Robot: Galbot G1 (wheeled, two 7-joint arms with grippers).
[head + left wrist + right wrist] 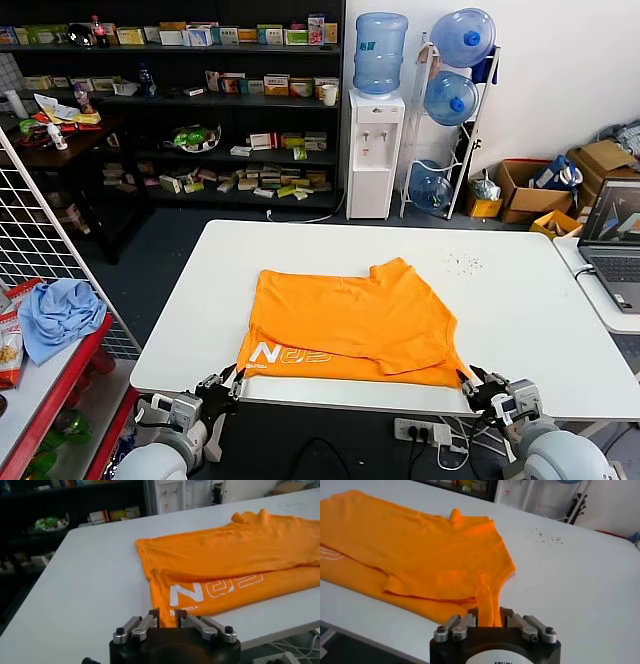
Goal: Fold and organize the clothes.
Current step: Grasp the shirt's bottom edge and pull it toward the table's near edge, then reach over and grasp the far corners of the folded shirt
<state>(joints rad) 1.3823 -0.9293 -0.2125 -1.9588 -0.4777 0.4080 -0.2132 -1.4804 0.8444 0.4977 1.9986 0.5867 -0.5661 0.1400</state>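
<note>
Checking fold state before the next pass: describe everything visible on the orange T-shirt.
The orange T-shirt looks like soft cotton and lies flat on the white table, near its front edge, partly folded: an upper layer lies over a lower one, with a sleeve sticking out at the far side. White block lettering shows on the lower layer near the left front corner. The left gripper is letting go of that corner; the right gripper is letting go of the right front corner. Mild wrinkles remain.

Orange T-shirt (352, 322) folded on white table (520, 310), lettering at near left. Left gripper (232, 381) and right gripper (470, 383) at its near corners.
</note>
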